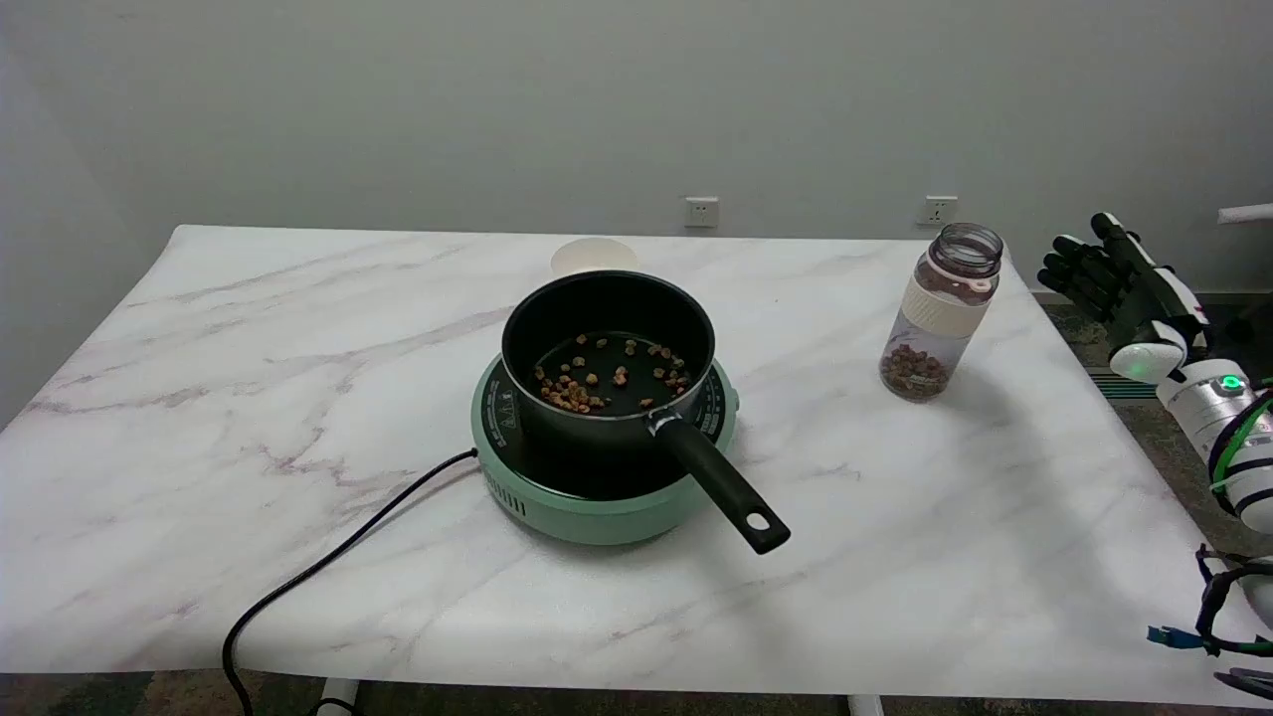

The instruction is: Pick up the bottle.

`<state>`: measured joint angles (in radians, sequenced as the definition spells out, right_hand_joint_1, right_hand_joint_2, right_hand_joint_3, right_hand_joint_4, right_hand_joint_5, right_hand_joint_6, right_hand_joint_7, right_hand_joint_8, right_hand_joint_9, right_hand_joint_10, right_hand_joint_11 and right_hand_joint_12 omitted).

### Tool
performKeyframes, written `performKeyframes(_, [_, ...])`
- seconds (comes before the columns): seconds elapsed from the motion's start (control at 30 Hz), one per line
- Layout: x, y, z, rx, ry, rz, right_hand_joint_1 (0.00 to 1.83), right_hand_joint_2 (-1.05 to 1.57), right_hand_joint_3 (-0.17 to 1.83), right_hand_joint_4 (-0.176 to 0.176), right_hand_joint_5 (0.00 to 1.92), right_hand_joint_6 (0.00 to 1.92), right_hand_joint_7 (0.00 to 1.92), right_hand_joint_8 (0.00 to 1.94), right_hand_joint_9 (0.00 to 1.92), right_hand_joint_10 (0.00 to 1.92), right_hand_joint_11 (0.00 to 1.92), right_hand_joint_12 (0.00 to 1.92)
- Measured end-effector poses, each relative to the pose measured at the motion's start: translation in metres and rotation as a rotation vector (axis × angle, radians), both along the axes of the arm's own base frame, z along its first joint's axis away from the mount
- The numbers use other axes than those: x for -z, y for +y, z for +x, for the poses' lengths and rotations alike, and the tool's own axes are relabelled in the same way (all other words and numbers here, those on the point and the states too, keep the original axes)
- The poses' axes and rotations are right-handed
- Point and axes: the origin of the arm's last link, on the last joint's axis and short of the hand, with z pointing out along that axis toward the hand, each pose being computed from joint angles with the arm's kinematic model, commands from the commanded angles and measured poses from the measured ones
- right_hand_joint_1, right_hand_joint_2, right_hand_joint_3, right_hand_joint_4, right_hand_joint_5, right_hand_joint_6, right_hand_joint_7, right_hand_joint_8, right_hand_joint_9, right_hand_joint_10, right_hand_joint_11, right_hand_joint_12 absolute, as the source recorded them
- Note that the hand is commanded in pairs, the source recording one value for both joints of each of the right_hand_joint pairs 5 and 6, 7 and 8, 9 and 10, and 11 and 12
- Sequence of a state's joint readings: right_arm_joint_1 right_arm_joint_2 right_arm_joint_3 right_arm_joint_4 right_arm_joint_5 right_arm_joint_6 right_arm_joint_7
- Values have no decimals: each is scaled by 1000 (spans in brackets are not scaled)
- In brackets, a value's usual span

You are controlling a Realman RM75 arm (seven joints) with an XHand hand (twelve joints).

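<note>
A clear bottle (940, 311) with a white band and no cap stands upright on the right part of the marble table (249, 418). Brown nuggets fill its bottom. My right hand (1119, 283) hangs in the air to the right of the bottle, past the table's right edge, with a clear gap between them. Its fingers are apart and point up and to the left, and it holds nothing.
A black saucepan (609, 353) with brown nuggets sits on a green hot plate (597, 497) at mid-table, its handle (721, 482) pointing toward the near right. A black cord (328, 562) runs off the near edge. A white cup (594, 256) stands behind the pan.
</note>
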<state>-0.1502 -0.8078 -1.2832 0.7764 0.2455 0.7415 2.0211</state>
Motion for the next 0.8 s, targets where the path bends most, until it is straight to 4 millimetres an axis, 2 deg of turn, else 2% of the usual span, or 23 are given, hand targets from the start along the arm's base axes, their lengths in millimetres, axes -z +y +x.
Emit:
performKeyframes(0.2, [2,-7,0,35,13,9,1121,-1047,1011,0,54,54,253,253,270,270,304,304])
performKeyframes(0.8, [25,-39,0,111,43,63,1109,-1047,957,0,134,134,281,281,304,304,331,331])
